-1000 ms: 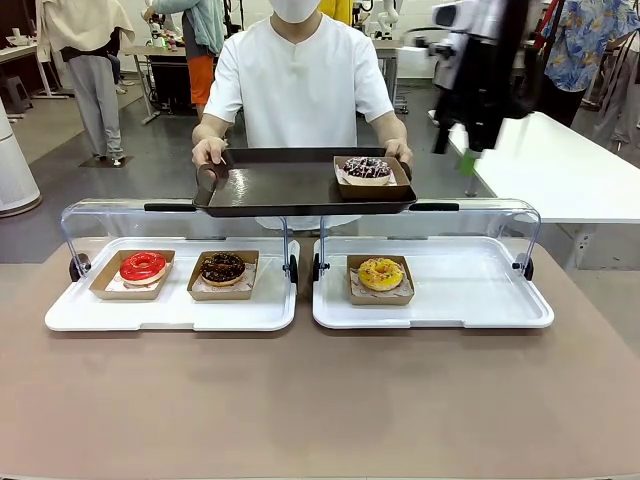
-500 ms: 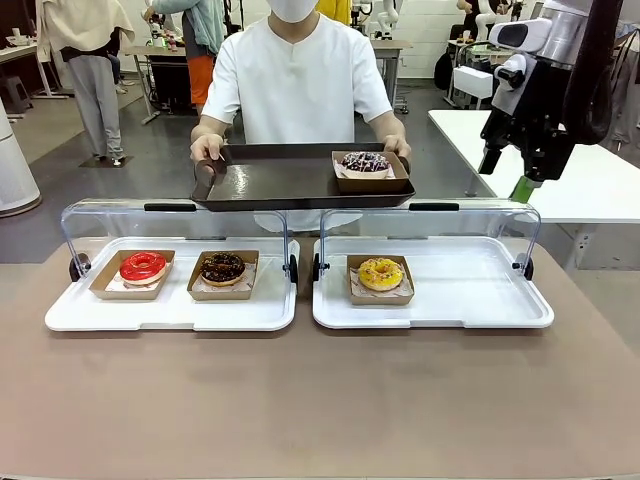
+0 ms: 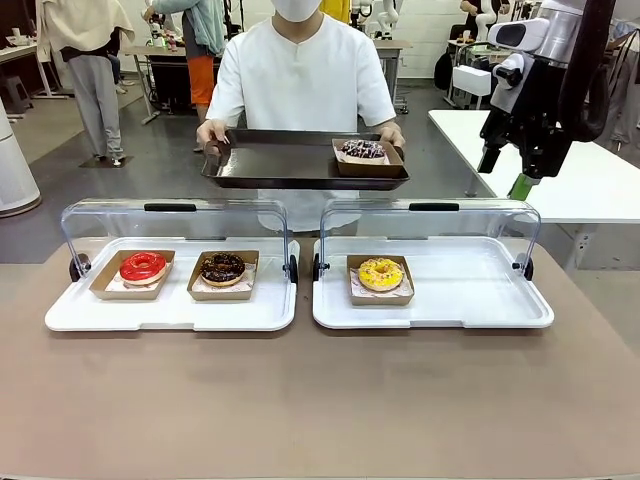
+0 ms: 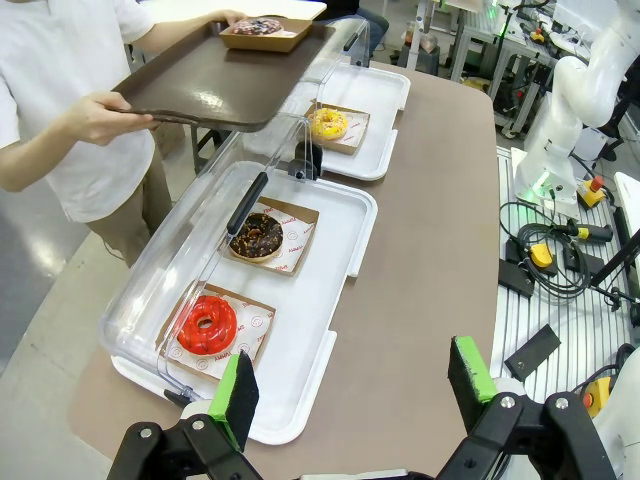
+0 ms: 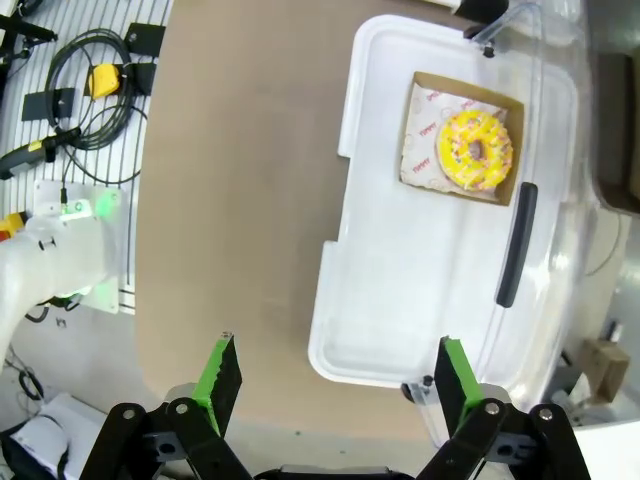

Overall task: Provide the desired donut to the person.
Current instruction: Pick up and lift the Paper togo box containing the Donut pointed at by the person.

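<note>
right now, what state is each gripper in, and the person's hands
Left gripper: open, empty.
Right gripper: open, empty.
Person's hands: both holding the brown tray.

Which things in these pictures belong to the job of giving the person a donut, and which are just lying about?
Job: person in white shirt; dark brown plastic tray, held; chocolate sprinkled donut in cardboard box on it; red-glazed ring donut; dark chocolate ring donut; yellow sprinkled ring donut; open right pincer.
Lying about: white rectangular side table; small yellow box among cables.
</note>
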Controlling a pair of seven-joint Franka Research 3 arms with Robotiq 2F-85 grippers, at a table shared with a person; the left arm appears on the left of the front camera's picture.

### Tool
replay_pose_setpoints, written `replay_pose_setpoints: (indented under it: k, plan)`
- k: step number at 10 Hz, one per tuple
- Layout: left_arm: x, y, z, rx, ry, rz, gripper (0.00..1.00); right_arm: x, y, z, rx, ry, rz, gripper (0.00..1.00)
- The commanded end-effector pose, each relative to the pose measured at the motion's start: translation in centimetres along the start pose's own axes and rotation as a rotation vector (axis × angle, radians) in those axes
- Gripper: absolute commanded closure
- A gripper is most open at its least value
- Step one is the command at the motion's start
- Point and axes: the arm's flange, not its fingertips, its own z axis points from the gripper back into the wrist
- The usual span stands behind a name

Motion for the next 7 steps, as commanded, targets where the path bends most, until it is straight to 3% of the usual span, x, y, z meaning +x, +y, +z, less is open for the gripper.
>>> replay_pose_setpoints:
  k: [1, 7]
  plan:
    - [0.08, -0.06, 0.18, -0.005, -0.014, -0.007, 0.00, 0.17, -0.23, 0.35, 0.012, 0.001, -0.012, 0.00]
    - [0.08, -0.06, 0.18, -0.005, -0.014, -0.007, 0.00, 0.17, -0.23, 0.35, 0.012, 0.001, -0.012, 0.00]
